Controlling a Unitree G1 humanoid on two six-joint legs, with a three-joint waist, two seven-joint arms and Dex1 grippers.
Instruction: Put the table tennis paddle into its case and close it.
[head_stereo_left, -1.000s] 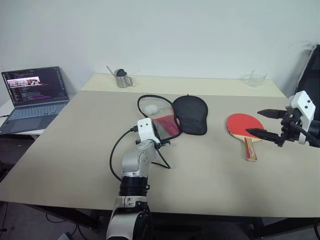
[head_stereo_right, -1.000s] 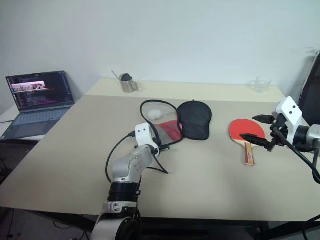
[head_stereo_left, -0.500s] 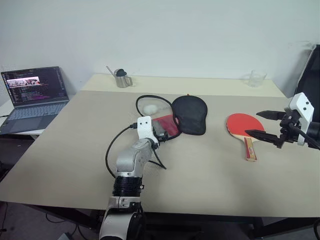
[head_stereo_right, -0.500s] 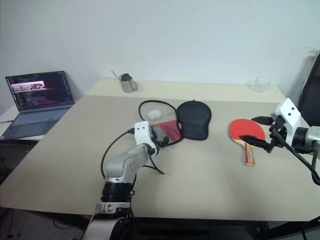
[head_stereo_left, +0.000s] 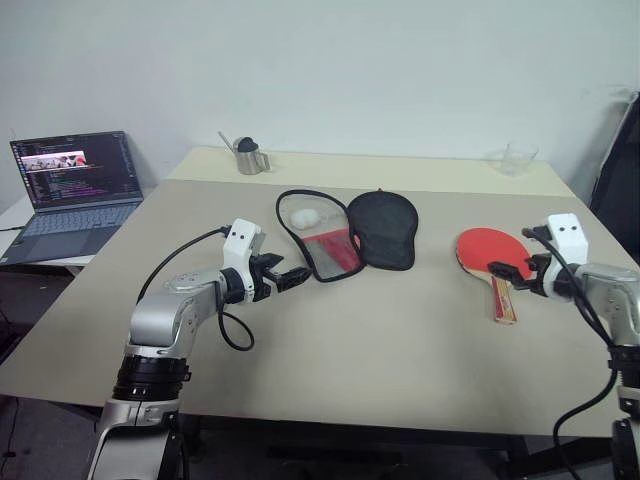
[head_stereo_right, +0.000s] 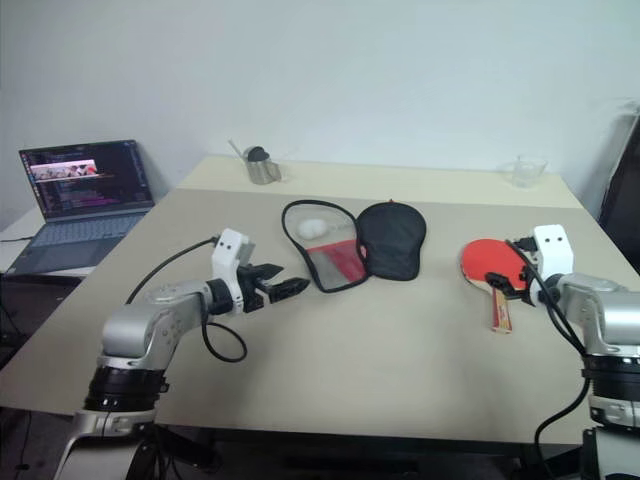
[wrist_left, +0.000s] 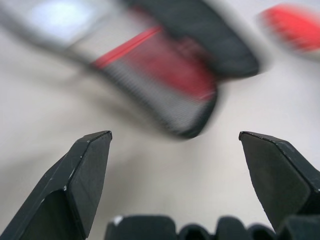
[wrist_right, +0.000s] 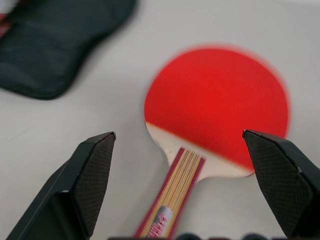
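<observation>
Release just happened: left gripper (head_stereo_left: 293, 276), fingers now spread, has backed off the opened case (head_stereo_left: 345, 232), while the wide-open right gripper (wrist_right: 177, 192) has dropped toward the table tennis paddle (wrist_right: 215, 112) beside the case, likely to pick it up.

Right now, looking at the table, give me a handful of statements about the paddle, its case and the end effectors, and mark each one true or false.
1. The table tennis paddle is already inside the case. False: it lies bare on the table, to the right of the case.
2. The case lies opened out, see-through half beside black half. True.
3. The right end effector is shut on the paddle's handle. False: its fingers stand open by the paddle, holding nothing.
4. The left end effector is open and points toward the case. True.
5. A laptop with its screen lit stands off the table's left side. True.
6. The paddle's red face points toward the robot. False: the handle points toward the robot.
</observation>
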